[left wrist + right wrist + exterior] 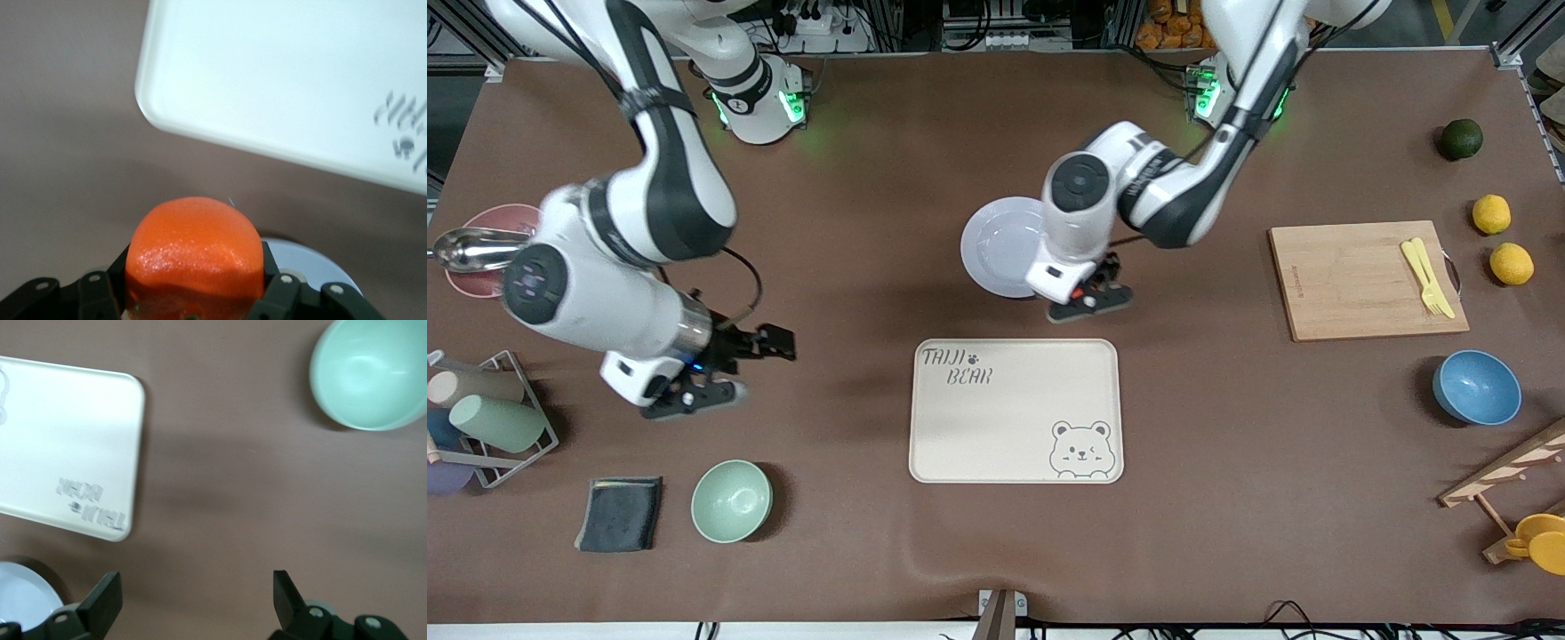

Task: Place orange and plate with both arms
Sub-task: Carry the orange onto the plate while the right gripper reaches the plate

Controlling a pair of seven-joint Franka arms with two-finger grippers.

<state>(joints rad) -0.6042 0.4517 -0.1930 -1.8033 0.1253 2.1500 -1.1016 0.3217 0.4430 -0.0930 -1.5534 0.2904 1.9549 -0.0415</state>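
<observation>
Even, bright overhead light fills the front view, and soft shadows fall beside the tray (1016,411) and under both arms onto the brown table (1227,516). Green lamp glow spills from the arm bases. In the left wrist view the orange (193,247) shows a glossy highlight (its dimpled skin stays crisp), while the tray (287,80) looks washed out and blurred. The right wrist view is soft throughout, the green bowl (370,373) glaring pale.
</observation>
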